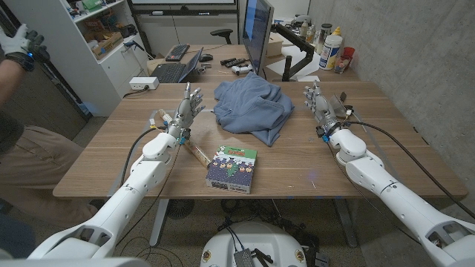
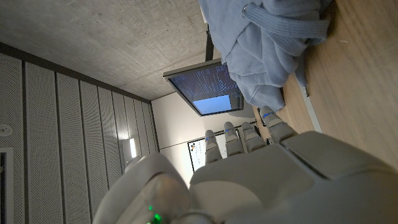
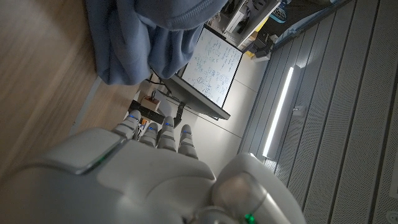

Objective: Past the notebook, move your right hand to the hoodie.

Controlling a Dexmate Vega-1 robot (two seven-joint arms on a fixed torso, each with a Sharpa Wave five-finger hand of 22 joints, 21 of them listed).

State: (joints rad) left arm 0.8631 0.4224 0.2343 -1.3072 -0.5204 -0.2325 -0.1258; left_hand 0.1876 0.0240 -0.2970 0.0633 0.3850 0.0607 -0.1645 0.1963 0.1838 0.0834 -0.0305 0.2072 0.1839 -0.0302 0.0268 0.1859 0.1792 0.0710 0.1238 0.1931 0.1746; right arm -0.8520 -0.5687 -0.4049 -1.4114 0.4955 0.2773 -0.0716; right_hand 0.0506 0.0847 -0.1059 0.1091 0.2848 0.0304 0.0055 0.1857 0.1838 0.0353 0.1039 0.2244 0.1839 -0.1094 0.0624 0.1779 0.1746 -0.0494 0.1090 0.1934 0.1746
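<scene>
Right hand (image 1: 320,106) hovering beside blue hoodie (image 1: 249,108), fingers spread.
Hoodie is lying crumpled, stretching diagonally; notebook (image 1: 233,169) pointing away from the robot.

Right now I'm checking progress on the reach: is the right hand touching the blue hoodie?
No, in the head view the right hand stands apart from the crumpled blue hoodie, with bare wooden table between them.

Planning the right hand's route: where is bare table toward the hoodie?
Bare wood lies between the right hand and the hoodie, and in front past the notebook. It is crowded near the left hand.
</scene>
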